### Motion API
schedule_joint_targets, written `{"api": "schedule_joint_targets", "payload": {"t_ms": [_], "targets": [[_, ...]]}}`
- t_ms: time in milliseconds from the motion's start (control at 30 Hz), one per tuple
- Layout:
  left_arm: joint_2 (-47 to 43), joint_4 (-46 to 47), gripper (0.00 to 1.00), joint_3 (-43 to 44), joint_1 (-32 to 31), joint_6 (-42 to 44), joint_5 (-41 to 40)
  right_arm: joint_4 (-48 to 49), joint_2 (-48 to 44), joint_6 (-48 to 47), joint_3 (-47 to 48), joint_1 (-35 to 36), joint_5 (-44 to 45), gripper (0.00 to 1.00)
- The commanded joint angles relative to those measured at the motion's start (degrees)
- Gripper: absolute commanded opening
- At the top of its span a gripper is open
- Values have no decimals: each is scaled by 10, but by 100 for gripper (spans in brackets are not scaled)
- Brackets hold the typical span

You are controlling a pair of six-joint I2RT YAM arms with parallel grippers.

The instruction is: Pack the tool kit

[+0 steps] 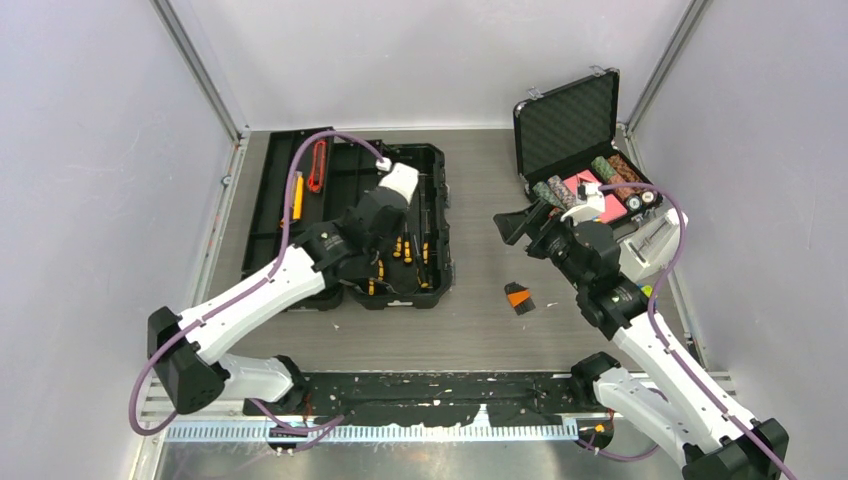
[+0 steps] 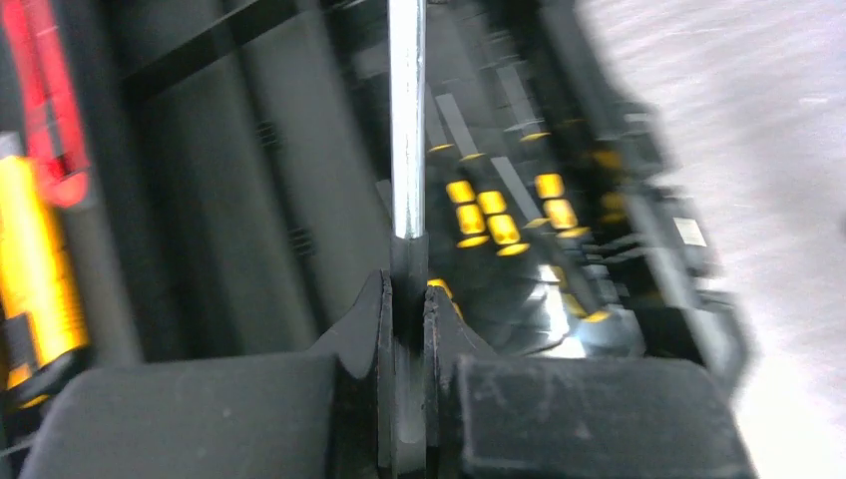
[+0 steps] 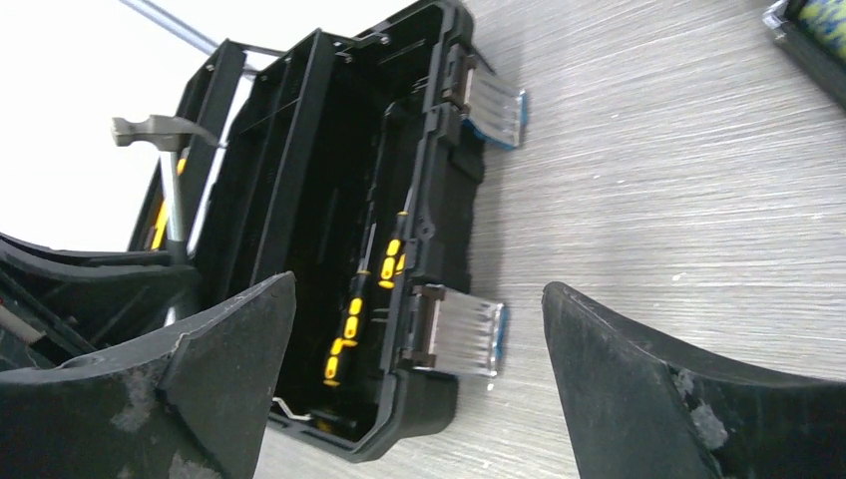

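Hammer [image 3: 150,129] poised over open tool kit [image 1: 443,210], left of the tabletop [image 1: 500,345]
Your left fingers [image 2: 359,339] clamp its shaft, right fingers [image 3: 229,349] spread empty; lay it flat beside what look like screwdrivers [image 1: 405,248] before letting go.

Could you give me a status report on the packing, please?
Left pincer shut on hammer, over the open toolbox. Right pincer open, empty. Screwdrivers in the box; small orange tool loose on table. Nothing seen in the way.
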Motion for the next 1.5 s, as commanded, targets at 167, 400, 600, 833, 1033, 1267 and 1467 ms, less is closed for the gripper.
{"api": "schedule_joint_targets", "payload": {"t_ms": [167,400,600,833,1033,1267,1467], "targets": [[29,-134,0,41,106,29,-159,-44,-19,-57,29,0,77,100],[102,-162,0,68,137,29,-170,-66,-27,-71,27,0,86,100],[158,-192,0,93,149,16,-173,-70,-46,-72,12,1,98,97],[210,-242,0,125,160,-17,-177,-79,-35,-89,23,-1,99,96],[225,-257,10,135,160,-33,-164,-78,-32,-84,18,0,90,96],[199,-241,41,134,160,-48,-114,-78,-30,-91,19,0,85,96],[170,-232,47,137,160,-50,-78,-79,-23,-102,25,-1,84,96]]}}
